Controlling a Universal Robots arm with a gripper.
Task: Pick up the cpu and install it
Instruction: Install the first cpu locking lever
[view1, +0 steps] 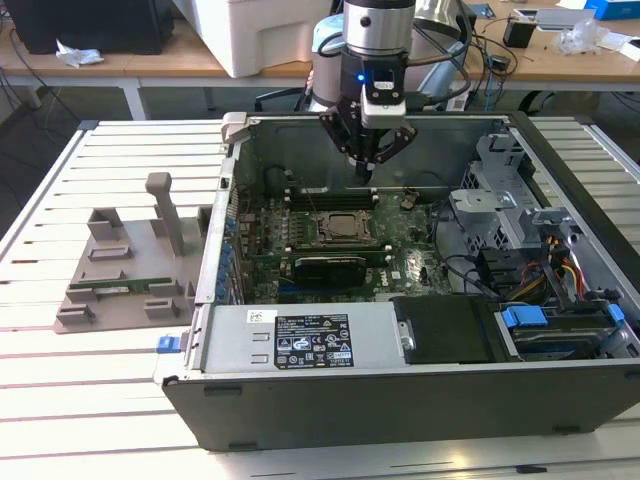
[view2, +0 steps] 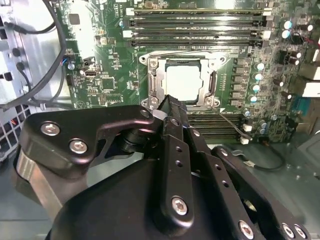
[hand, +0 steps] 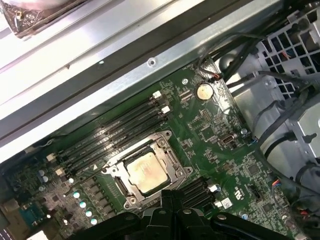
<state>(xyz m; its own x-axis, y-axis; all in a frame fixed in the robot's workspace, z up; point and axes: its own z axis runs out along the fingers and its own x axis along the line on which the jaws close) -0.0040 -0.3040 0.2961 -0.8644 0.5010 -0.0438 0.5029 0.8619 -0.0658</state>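
Observation:
The cpu (view2: 183, 82), a flat square chip with a pale shiny top, lies inside the metal socket frame (view2: 152, 82) on the green motherboard; the first wrist view shows the cpu (hand: 145, 172) seated there too. In the exterior view the socket (view1: 345, 228) sits mid-board inside the open computer case (view1: 400, 400). My gripper (view1: 366, 172) hangs above the board, just behind the socket. Its black fingers meet at the tips, shut with nothing seen between them, in both wrist views (view2: 170, 102) (hand: 170, 196). It is apart from the cpu.
Memory slots (view2: 195, 22) run beside the socket, and a black card (view1: 325, 265) lies in front of it. A power supply (view1: 300, 340), drive bays with blue tabs (view1: 525, 320) and cables (view1: 480, 270) crowd the case. Outside, a grey fixture (view1: 120, 270) holds a green memory stick (view1: 120, 288).

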